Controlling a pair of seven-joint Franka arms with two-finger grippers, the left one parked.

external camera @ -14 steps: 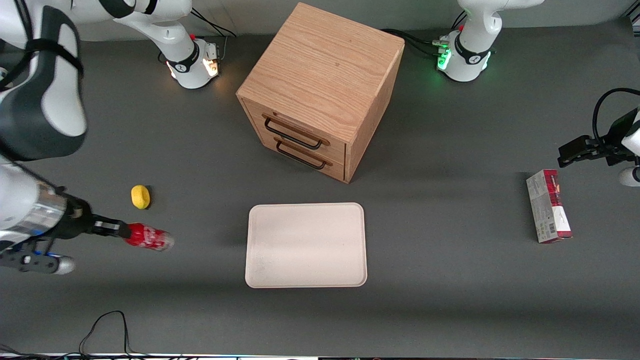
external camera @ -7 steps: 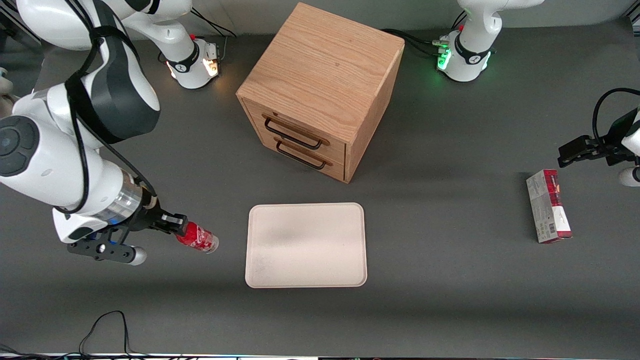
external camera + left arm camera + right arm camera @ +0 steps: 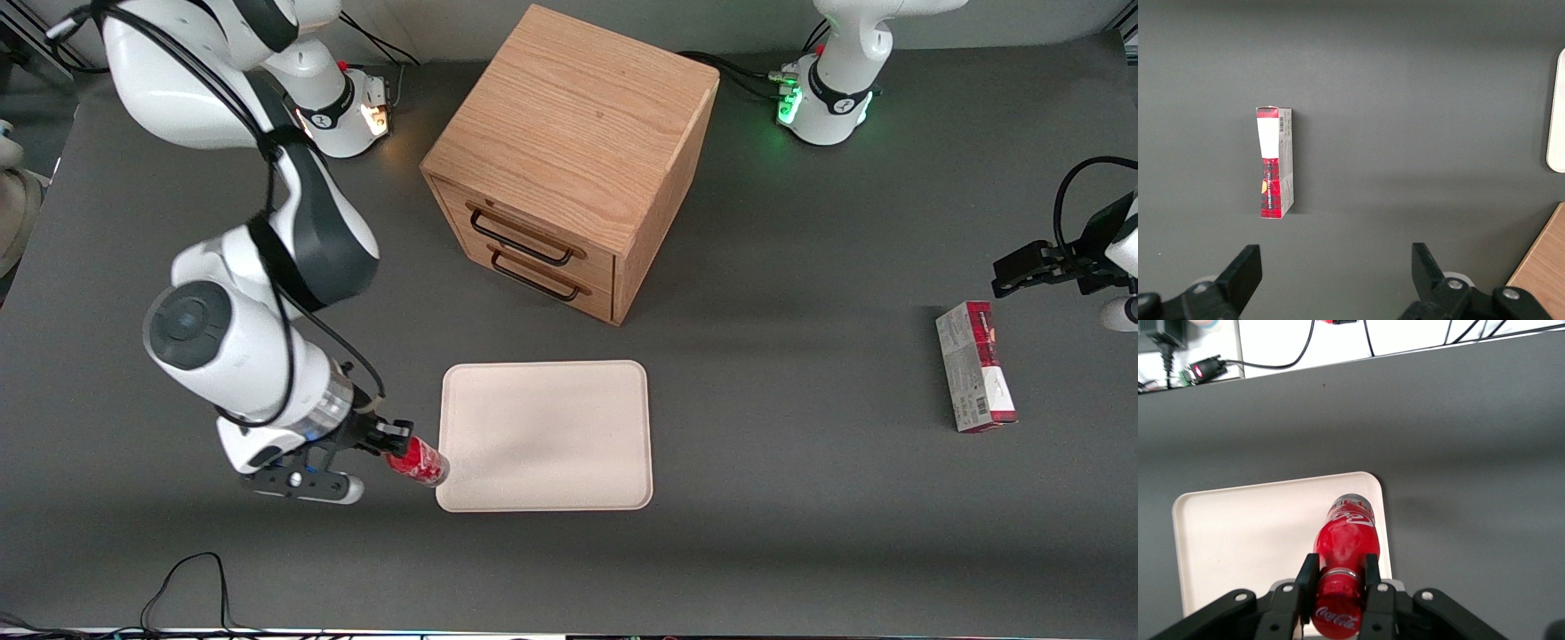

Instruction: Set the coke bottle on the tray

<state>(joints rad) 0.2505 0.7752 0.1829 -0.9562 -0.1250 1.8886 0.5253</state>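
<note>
Pinching the coke bottle by its neck, the gripper hangs at the tray's near corner.
Past the fingers, the bottle's clear base overlaps the cream rim; dark grey table spreads around, with cables at its edge.

red coke bottle, cream tray, black claw

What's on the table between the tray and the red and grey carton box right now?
Nothing: in the front view only bare grey table separates the tray from the carton box. The gripper holds the coke bottle at the tray's edge toward the working arm's end.
</note>
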